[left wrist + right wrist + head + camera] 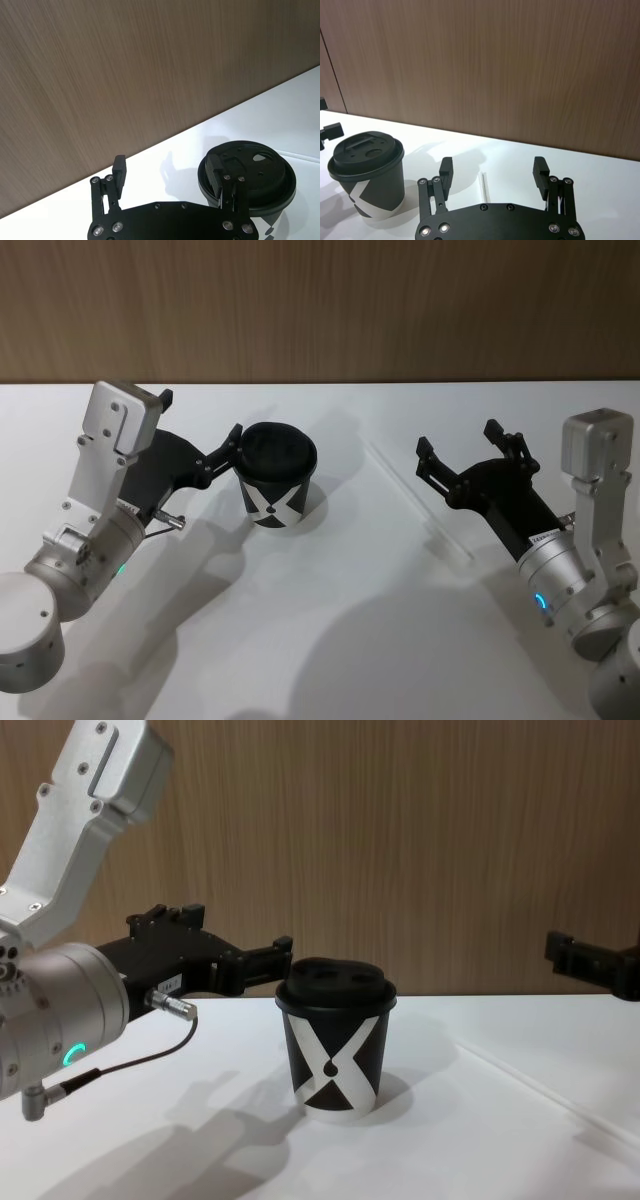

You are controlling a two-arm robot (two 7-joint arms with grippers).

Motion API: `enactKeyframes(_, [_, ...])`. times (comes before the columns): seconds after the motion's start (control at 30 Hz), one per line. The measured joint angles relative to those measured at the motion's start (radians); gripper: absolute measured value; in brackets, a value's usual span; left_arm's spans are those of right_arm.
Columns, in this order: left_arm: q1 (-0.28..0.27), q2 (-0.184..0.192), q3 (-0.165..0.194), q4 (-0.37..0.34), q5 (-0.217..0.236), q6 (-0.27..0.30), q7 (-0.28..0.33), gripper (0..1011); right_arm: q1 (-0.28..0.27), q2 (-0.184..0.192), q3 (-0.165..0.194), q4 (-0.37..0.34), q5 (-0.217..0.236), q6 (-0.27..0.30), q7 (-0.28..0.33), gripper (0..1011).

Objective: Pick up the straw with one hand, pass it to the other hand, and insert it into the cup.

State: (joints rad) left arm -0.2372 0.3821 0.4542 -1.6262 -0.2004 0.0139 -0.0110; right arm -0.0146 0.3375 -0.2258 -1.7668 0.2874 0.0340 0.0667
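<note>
The black-and-white cup [277, 483] with its black lid stands upright on the white table, left of centre. The white straw [425, 510] lies flat on the table to the right of the cup. My left gripper [225, 452] is open just left of the cup, with one finger [216, 174] close to the lid's rim and nothing between its fingers. My right gripper [460, 448] hangs open over the straw, holding nothing. In the right wrist view the straw [483, 187] lies on the table between the open fingers [446, 171]. The cup [338, 1042] and straw [540, 1085] also show from the side.
The white table [330, 640] ends at a wood-panel wall [320, 310] behind. A thin dark cable with a metal plug [165, 1003] hangs from my left wrist. Open table surface lies in front of the cup and between the arms.
</note>
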Motion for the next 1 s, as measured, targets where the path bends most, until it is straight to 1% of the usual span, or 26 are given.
enactKeyframes(1.0, [0.0,0.0,0.0,0.0,0.0,0.0,0.0,1002,0.0,0.0,0.0,0.0,0.0,0.0,0.0,1001])
